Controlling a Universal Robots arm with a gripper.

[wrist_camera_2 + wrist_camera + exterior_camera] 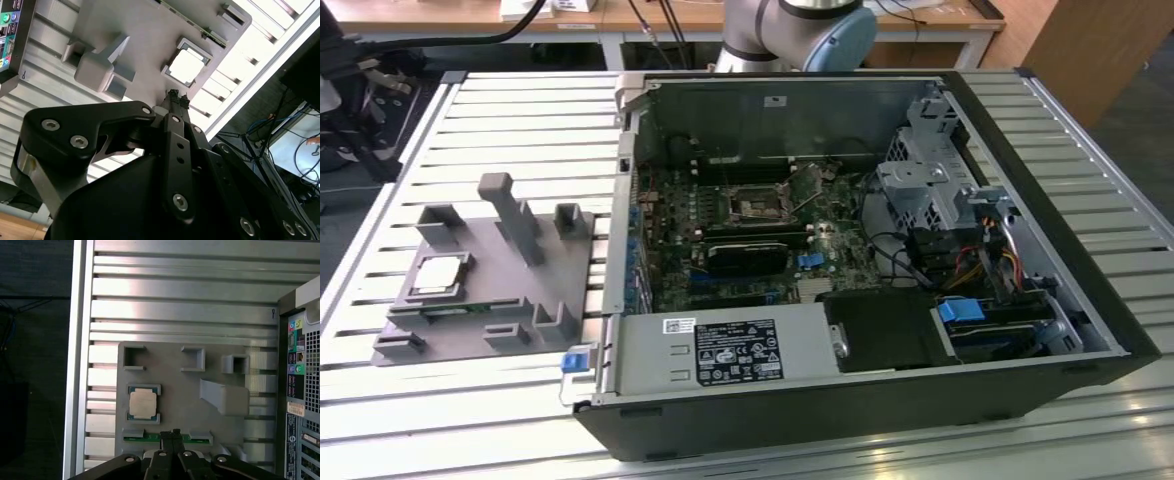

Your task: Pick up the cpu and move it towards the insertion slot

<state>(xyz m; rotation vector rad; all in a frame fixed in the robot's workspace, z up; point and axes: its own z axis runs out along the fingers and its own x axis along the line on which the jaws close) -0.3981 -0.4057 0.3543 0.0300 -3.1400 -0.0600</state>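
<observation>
The cpu (438, 275) is a small silvery square lying flat in a holder on the grey fixture plate (480, 325), at the exterior view's left. In both wrist views the cpu (186, 66) (142, 404) lies untouched. My gripper (177, 95) (170, 432) hovers above the fixture, a short way off the chip, fingers pressed together with nothing between them. The insertion slot (758, 207) is a dark square socket with a metal frame on the motherboard inside the open computer case (1067, 260).
Upright grey posts (507, 215) and blocks (225, 395) rise from the fixture plate beside the chip. A green memory stick (135, 438) lies along the plate's edge. The case wall (630, 180) stands between fixture and motherboard. The ribbed aluminium table (520, 110) surrounds everything.
</observation>
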